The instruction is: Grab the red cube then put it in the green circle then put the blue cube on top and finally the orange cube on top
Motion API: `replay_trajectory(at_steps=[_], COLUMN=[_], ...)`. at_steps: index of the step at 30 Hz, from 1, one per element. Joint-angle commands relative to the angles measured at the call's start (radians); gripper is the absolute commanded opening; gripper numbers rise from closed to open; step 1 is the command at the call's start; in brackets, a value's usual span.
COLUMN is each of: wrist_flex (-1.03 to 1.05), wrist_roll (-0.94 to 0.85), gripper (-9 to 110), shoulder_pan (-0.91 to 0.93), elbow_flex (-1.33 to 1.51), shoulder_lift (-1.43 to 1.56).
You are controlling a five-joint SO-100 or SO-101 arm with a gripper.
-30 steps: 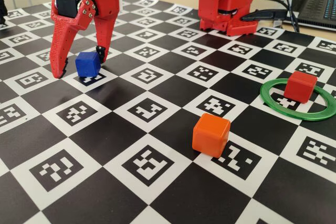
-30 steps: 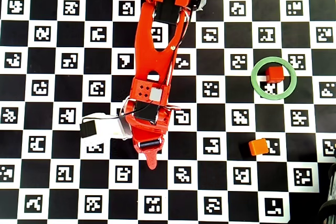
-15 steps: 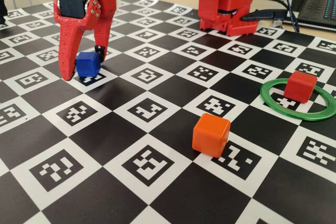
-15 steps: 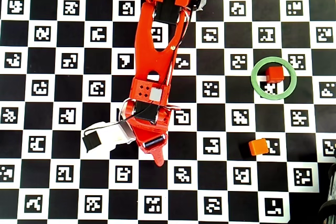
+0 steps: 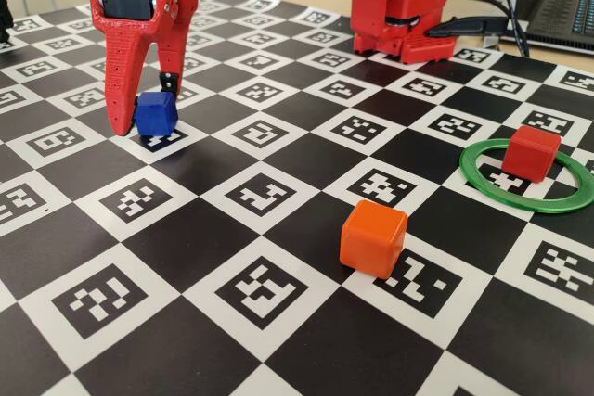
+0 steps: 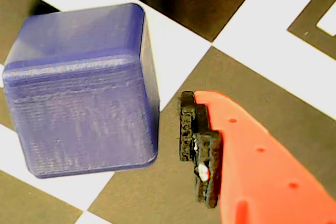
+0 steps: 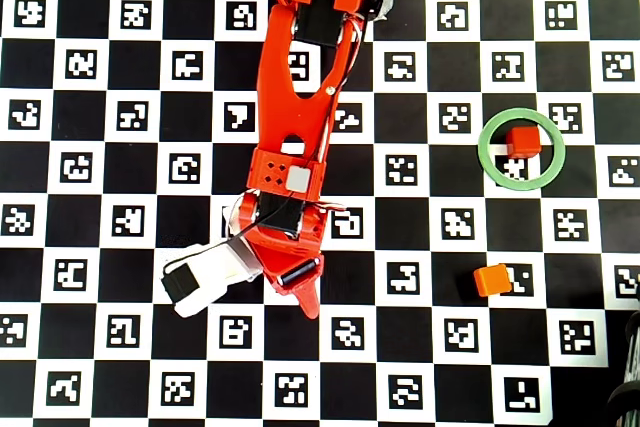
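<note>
The blue cube [image 5: 156, 115] rests on the checkered board between the fingers of my red gripper [image 5: 147, 110] at the far left of the fixed view. In the wrist view the blue cube [image 6: 81, 93] fills the left side, and a black finger pad [image 6: 190, 129] stands to its right with a small gap; the other finger is out of frame. The gripper is open around the cube. The red cube [image 5: 531, 153] sits inside the green circle [image 5: 557, 203] at the right. The orange cube [image 5: 373, 238] stands alone in front of the ring. In the overhead view the arm hides the blue cube.
The arm's red base [image 5: 399, 2] stands at the back of the board, with black cables and a laptop [image 5: 557, 6] behind it to the right. In the overhead view the ring [image 7: 490, 162], red cube [image 7: 522, 140] and orange cube [image 7: 491, 279] lie right of the arm.
</note>
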Motion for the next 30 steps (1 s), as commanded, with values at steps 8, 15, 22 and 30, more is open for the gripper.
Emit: replay_trajectory(at_steps=[8, 15, 22, 30], wrist_flex=[-0.020, -0.041, -0.061, -0.066], wrist_roll=[-0.084, -0.117, -0.126, -0.124], gripper=[49, 49, 49, 49], shoulder_pan=[-0.009, -0.003, -0.002, -0.002], elbow_flex=[-0.078, -0.078, -0.077, -0.080], shoulder_lift=[0.011, 0.009, 0.002, 0.002])
